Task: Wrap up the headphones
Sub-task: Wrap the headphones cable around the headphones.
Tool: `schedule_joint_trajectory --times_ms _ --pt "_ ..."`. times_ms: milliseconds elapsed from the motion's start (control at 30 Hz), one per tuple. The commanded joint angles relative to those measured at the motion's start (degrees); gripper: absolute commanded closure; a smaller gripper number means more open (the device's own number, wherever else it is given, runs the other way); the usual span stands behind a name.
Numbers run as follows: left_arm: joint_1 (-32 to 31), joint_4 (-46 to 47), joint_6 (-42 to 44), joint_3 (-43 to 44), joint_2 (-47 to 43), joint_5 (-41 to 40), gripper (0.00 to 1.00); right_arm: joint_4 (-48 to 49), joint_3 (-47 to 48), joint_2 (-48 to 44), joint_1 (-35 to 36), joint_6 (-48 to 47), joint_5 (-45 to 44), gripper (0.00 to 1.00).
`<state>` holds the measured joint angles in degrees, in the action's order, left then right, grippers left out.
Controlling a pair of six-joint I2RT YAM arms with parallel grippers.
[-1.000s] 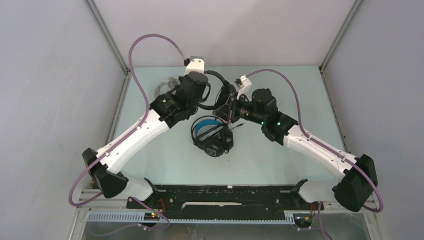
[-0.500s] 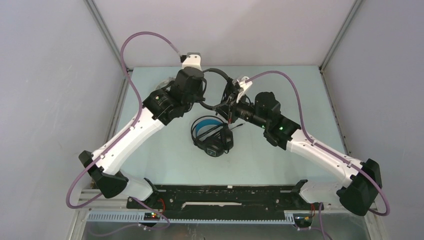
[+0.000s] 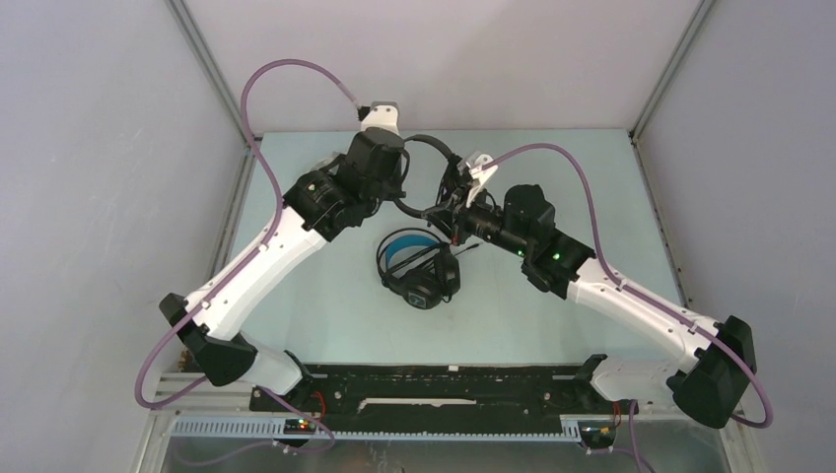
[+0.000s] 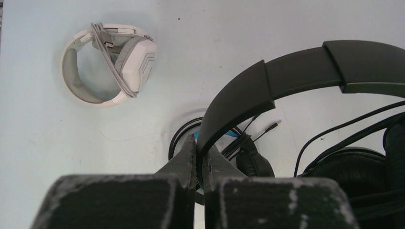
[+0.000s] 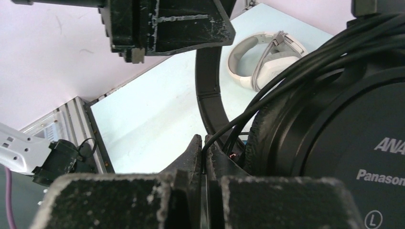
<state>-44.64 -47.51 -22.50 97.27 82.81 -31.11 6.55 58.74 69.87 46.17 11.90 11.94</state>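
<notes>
My left gripper (image 4: 201,149) is shut on the headband (image 4: 296,71) of the all-black headphones, which hang above the table. Their ear cup (image 5: 344,143) fills the right wrist view, with cable wound round it. My right gripper (image 5: 204,149) is shut on a strand of that black cable (image 5: 239,121) next to the cup. In the top view the two grippers meet at the back middle, left (image 3: 399,197) and right (image 3: 452,209). The black headphones with blue lining (image 3: 414,266) lie on the table below them. The white-grey headphones (image 4: 107,64) lie apart, cable wrapped round them.
The pale table (image 3: 552,177) ends in metal frame rails at left (image 3: 237,212) and right (image 3: 656,197). A black bar (image 3: 444,386) runs along the near edge between the arm bases. Purple hoses (image 3: 286,79) loop above both arms.
The left arm has shifted a little toward the back and the right arm a little to the right and front, carrying the all-black headphones with them. The right wrist has turned slightly. The black-blue headphones have not moved.
</notes>
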Motion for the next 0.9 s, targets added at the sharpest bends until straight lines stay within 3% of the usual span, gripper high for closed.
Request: schedule_joint_trajectory --times_ms 0,633,867 --pt "0.58 2.59 -1.91 5.27 0.17 -0.29 1.00 1.36 -0.25 -1.62 0.15 1.93 3.97 1.00" --pt "0.83 1.60 -0.53 6.41 1.51 -1.55 1.00 1.91 -0.16 -0.54 -4.90 14.14 13.17 1.00" --pt "0.87 1.49 -0.28 6.67 1.91 -1.23 1.00 0.80 0.71 0.10 -5.32 14.43 14.32 1.00"
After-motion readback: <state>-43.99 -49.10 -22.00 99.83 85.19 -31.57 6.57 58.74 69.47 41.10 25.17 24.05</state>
